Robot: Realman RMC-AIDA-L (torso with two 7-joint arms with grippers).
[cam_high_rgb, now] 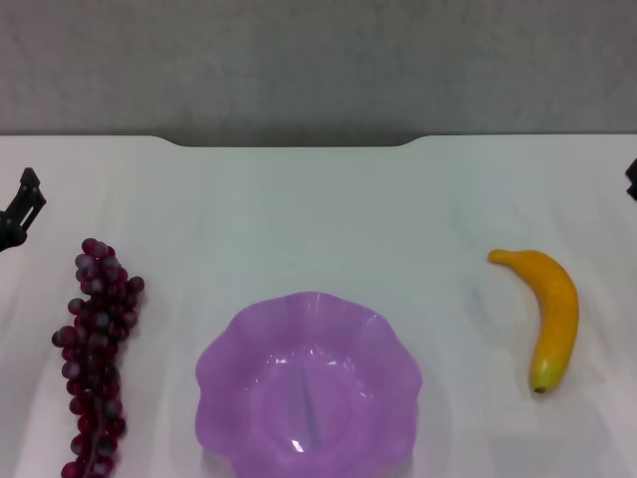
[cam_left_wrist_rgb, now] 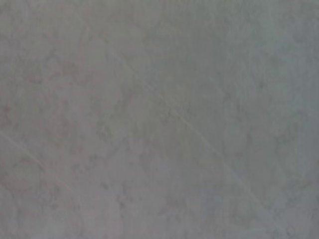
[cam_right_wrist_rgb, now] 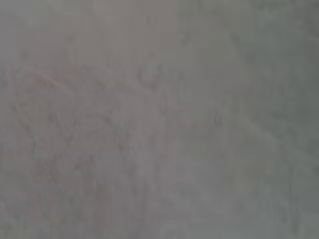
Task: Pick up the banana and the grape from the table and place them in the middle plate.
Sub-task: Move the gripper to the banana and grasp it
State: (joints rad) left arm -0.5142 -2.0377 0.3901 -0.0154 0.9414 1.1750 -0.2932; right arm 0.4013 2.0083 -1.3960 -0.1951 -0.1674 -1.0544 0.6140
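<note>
nearest the head camera, plate (cam_high_rgb: 308, 388) at the desk's (cam_high_rgb: 318, 209) front edge, centred, nothing in it. left of it and apart, grapes (cam_high_rgb: 95, 354) lying lengthwise on the desk, running toward the front edge. right of the plate and well apart, banana (cam_high_rgb: 549, 314) flat on the desk, green tip toward the front. left gripper (cam_high_rgb: 20, 209) at the far left edge, near the grapes' far end, holding nothing visible; fingers' opening: cannot tell. right gripper (cam_high_rgb: 631, 179) a sliver at the far right edge; fingers: cannot tell. wrist views only grey mottled surface.
</note>
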